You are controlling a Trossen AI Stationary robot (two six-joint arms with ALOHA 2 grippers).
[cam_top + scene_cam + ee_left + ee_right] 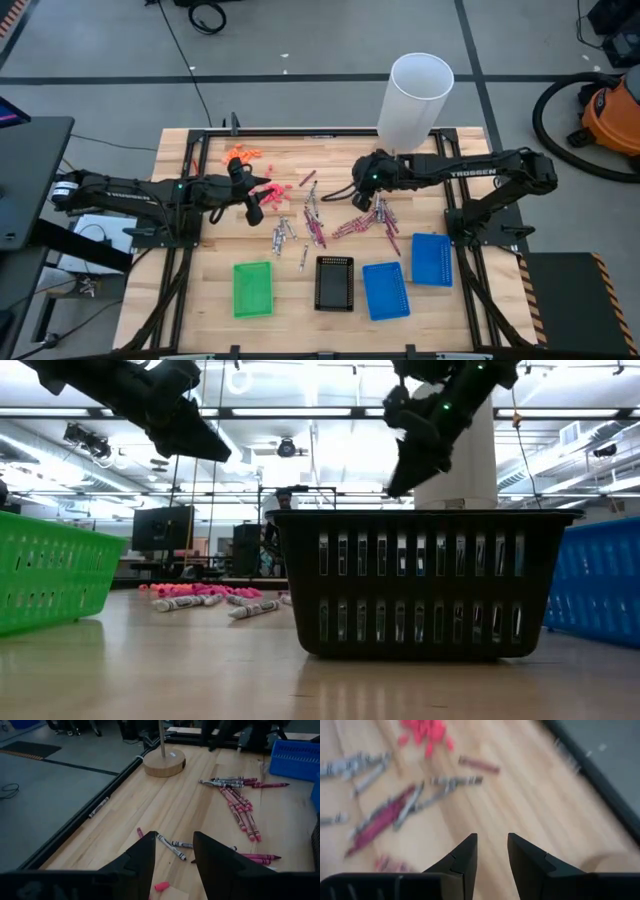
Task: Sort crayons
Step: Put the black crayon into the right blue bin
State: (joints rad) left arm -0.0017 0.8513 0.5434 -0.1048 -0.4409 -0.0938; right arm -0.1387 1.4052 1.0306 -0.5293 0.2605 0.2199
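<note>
A pale wooden counter stands on a grey floor, an orange vacuum off at 2 o'clock. The crayons lie scattered around its centre, grey and maroon sticks mixed together, with a pinkish-red cluster out at 10 o'clock. Along the 6 o'clock edge wait four trays: green, black and two blue, all seemingly bare. A white tube rises at 1 o'clock.

The left gripper hovers just 9 o'clock of the spread, its fingers apart with nothing between them. The right gripper hangs over the 3 o'clock side of the spread, fingers likewise parted and empty. The low view shows both raised well above the wood.

No sorting looks done yet, so this is likely the reach for a first stick. To do it well, choose a crayon lying apart from its neighbours, turn the wrist so the fingers straddle it across its width, and come straight down. A tangled pick risks dragging two colours at once.
</note>
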